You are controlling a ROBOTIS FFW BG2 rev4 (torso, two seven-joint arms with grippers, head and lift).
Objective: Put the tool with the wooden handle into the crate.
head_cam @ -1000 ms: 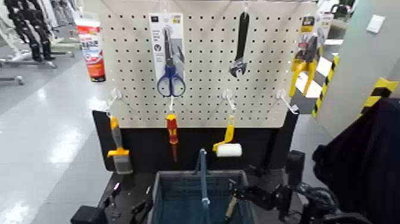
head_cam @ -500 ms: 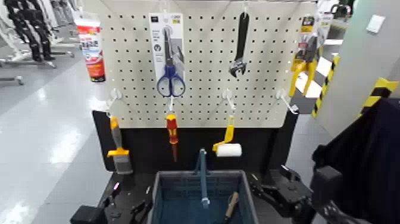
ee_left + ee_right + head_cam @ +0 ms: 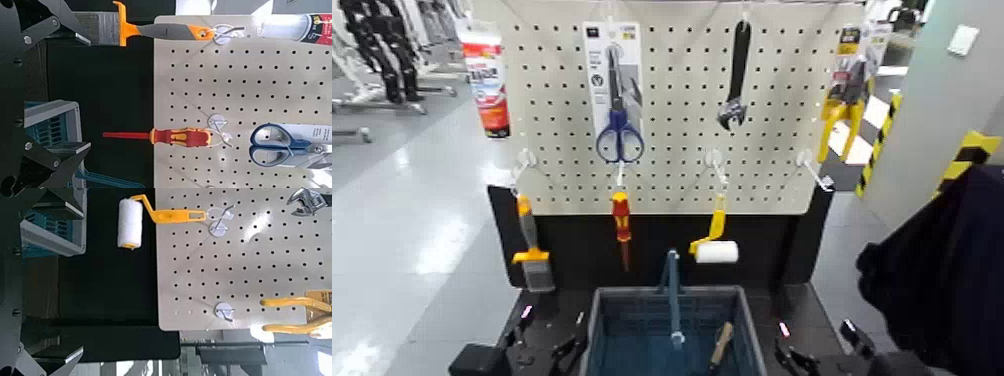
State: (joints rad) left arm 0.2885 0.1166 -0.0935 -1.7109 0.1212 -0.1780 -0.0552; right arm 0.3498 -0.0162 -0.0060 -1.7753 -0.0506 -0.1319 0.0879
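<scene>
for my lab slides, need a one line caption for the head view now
The wooden-handled tool lies in the blue-grey crate, below a pegboard of hanging tools.

The tool with the wooden handle [image 3: 720,345] is inside the crate, at its right side, leaning with the light tan handle upward; its dark head is hard to see. The crate [image 3: 594,336] is blue-grey plastic, upright, with a blue bar handle above its middle.

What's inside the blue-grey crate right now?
The tool with the wooden handle lies in the crate, on its right side. Its lower end is cut off by the picture's edge.
</scene>
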